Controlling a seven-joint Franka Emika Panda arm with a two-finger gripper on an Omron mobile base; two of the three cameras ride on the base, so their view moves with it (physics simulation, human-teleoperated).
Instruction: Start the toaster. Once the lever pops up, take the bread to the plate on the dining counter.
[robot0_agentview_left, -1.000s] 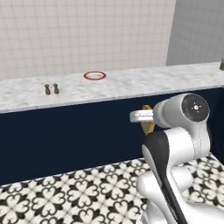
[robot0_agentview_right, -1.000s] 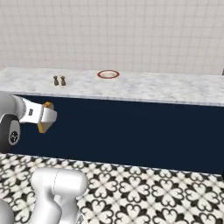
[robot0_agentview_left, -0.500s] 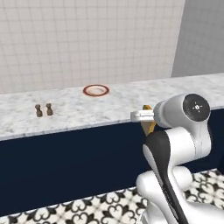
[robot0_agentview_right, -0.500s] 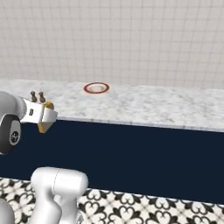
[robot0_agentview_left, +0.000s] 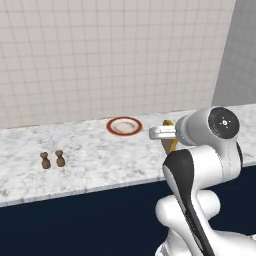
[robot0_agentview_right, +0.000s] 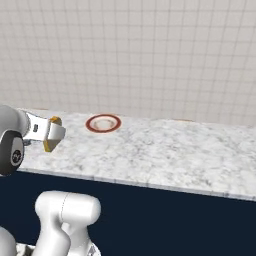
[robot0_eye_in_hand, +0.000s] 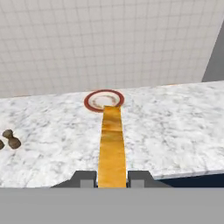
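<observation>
The two-finger gripper (robot0_eye_in_hand: 112, 180) of the white arm is clamped on the tan, golden-crusted square slice of bread (robot0_eye_in_hand: 112, 144), held edge-on between the two dark finger tips (robot0_eye_in_hand: 84, 178). In the hand view the slice extends forward from the jaws toward the round flat plate with a broad red rim and white centre (robot0_eye_in_hand: 104, 100). The plate (robot0_agentview_left: 124, 126) rests on the long grey-white speckled marble dining counter (robot0_agentview_right: 165, 150), near the pale tiled wall (robot0_agentview_right: 150, 55). Two small brown shaker-like pieces (robot0_agentview_left: 52, 159) stand on the counter, well apart from the plate. The gripper (robot0_agentview_right: 51, 134) hangs above the counter's front edge.
</observation>
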